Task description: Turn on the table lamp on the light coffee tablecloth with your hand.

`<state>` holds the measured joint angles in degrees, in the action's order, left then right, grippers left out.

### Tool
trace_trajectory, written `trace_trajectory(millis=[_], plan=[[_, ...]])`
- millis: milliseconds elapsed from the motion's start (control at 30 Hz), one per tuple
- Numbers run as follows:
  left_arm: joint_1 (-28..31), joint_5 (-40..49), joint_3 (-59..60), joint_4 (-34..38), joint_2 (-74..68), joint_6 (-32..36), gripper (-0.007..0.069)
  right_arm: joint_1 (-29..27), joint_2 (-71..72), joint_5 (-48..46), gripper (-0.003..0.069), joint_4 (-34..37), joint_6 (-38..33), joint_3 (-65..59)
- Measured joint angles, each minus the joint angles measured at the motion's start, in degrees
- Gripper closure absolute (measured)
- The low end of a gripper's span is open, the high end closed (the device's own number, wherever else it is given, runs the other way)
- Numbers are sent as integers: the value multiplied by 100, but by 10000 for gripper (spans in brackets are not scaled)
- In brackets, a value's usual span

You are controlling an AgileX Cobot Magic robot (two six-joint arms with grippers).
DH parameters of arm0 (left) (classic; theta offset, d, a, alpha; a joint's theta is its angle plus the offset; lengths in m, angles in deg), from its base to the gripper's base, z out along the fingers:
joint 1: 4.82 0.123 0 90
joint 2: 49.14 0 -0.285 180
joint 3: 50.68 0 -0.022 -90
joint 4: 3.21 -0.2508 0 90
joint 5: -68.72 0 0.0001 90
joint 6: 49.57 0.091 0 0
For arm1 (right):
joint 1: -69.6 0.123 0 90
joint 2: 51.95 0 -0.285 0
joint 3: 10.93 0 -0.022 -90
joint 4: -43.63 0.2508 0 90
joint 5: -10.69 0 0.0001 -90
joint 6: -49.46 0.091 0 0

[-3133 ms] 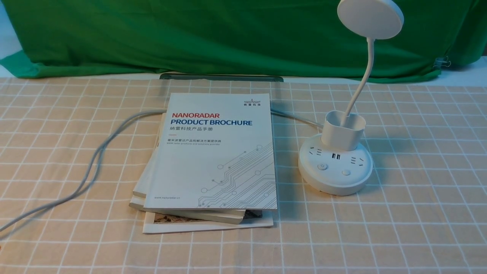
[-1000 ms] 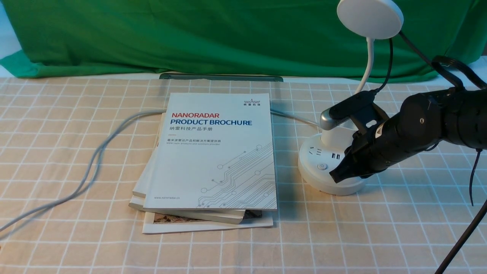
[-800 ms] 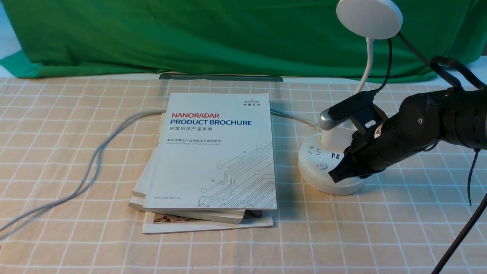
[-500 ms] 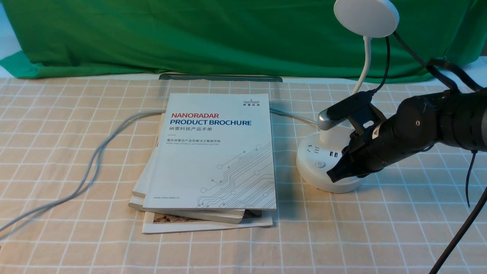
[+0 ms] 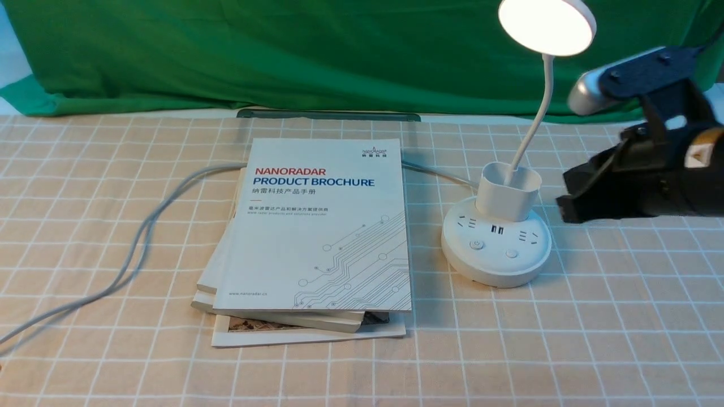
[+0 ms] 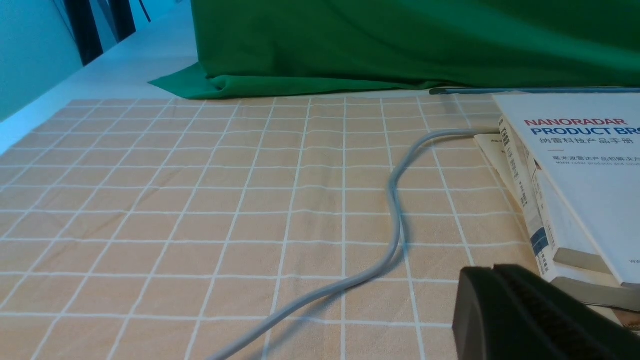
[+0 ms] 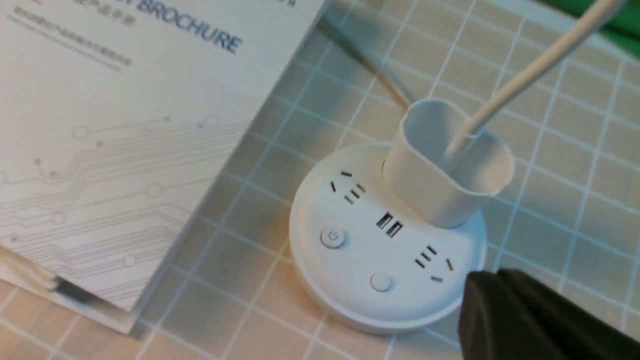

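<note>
Table lamp [image 5: 507, 195], lit, stands clear, just left of the closed, empty right pincer [image 5: 567, 209]

Cover of top brochure [image 5: 322, 226]: "NANORADAR PRODUCT BROCHURE", 纳雷科技产品手册, 11 o'clock; NANORADAR logo, 1 o'clock; "www.nanoradar.cn", 7 o'clock. Base of table lamp [image 5: 496, 268]: power symbol on button [image 5: 478, 245], 8 o'clock.

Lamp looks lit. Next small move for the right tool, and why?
Probably draw the right tool away from the table lamp: its disc head glows and the shut tool hangs clear of the base, so no press seems needed.
</note>
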<state>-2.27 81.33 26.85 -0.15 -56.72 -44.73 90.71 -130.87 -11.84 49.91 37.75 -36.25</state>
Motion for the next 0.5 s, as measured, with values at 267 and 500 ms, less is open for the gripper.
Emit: trace_trajectory(millis=[267, 500], plan=[[0, 0, 0, 0, 0, 0, 603, 0, 2731, -20, 618, 0, 18, -1256], [0, 0, 0, 0, 0, 0, 603, 0, 4158, 478, 602, -23, -371, -2252]])
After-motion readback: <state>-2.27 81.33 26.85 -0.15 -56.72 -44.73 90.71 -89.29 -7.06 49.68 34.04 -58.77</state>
